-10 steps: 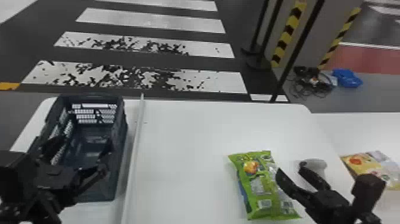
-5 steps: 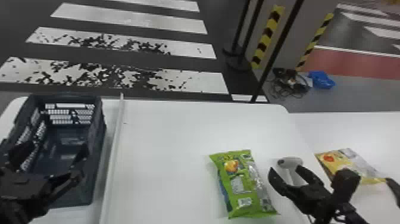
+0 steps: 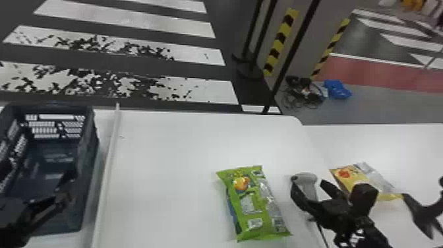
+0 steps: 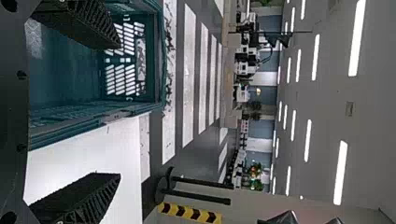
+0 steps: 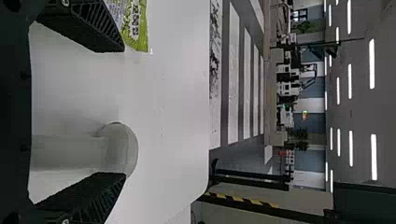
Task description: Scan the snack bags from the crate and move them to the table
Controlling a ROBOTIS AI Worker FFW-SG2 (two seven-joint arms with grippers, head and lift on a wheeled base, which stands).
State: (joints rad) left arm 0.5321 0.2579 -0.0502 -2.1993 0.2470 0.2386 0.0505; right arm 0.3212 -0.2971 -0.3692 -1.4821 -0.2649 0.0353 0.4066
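My left gripper [image 3: 36,179] hangs open over the dark crate [image 3: 87,171]; in the left wrist view the left gripper [image 4: 109,109] has the crate [image 4: 65,70] beside and beyond its spread fingers. My right gripper [image 3: 310,188] is open around the grey scanner [image 3: 306,179], by its rounded head. In the right wrist view the scanner [image 5: 119,149] lies between the fingers of the right gripper [image 5: 125,112], nearer one finger, not clamped. A green snack bag [image 3: 252,201] lies on the table left of the right gripper. A yellow-and-silver bag [image 3: 356,179] rests farther right, partly behind that arm.
A pale raised strip [image 3: 107,171] runs between the crate and the white table [image 3: 171,184]. At the right edge a black curved object [image 3: 425,214] stands near the yellow bag. Beyond the table are black posts [image 3: 293,52] and cables on the floor [image 3: 305,92].
The head view has swung right, so crate and bags sit farther left in it. My right gripper has moved from beside the scanner to around its head. The left gripper stays over the crate.
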